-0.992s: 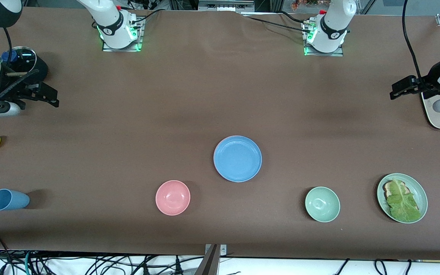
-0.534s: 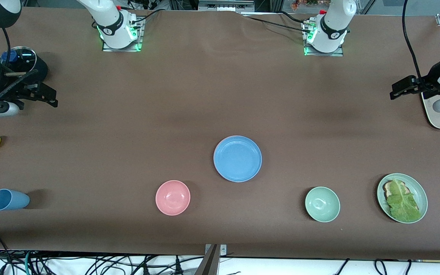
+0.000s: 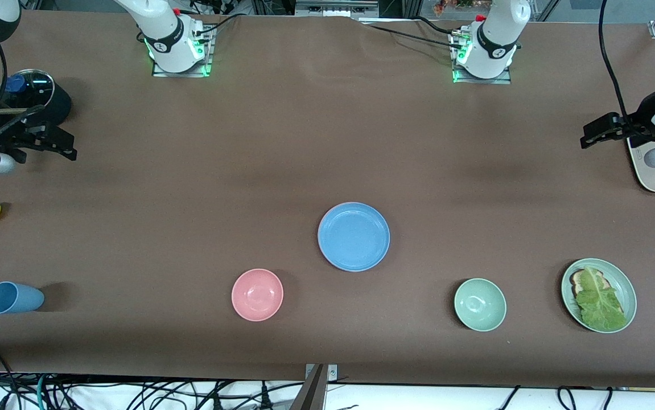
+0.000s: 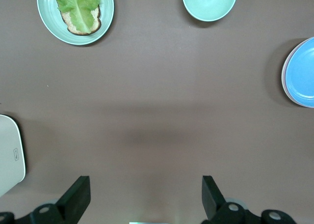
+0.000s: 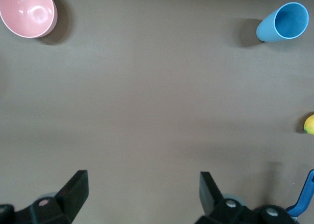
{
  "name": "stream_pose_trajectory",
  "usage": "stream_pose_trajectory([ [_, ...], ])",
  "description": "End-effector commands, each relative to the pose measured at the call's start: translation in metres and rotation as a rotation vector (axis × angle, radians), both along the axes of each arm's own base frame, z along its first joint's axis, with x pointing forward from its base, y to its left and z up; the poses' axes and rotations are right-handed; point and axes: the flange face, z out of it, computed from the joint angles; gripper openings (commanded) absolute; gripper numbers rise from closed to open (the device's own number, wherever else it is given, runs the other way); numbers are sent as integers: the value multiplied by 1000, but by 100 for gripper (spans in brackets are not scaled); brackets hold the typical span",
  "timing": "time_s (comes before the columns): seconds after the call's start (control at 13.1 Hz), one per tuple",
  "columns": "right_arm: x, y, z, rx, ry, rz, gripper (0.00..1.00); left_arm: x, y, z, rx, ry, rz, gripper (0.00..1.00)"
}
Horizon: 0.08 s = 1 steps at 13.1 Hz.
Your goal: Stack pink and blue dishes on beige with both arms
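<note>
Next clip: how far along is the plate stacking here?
It looks finished. The blue plate lies on top mid-table, with a paler rim just under it, and no separate pink or beige plate shows elsewhere. Nothing is in hand: the left gripper and right gripper hang over the table at their own ends, jaws open. The lower layers cannot be confirmed.

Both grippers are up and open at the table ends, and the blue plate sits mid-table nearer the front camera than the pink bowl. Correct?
One detail is wrong: the blue plate lies farther from the front camera than the pink bowl, as the front view shows. The left gripper and right gripper are open.
</note>
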Motion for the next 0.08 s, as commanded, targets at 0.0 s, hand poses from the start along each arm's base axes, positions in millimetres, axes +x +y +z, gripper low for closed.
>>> stream_pose_trajectory([
  [0.0,2,0,7,-6,-10,15,100,3,0,3,26,-7,-26,100],
])
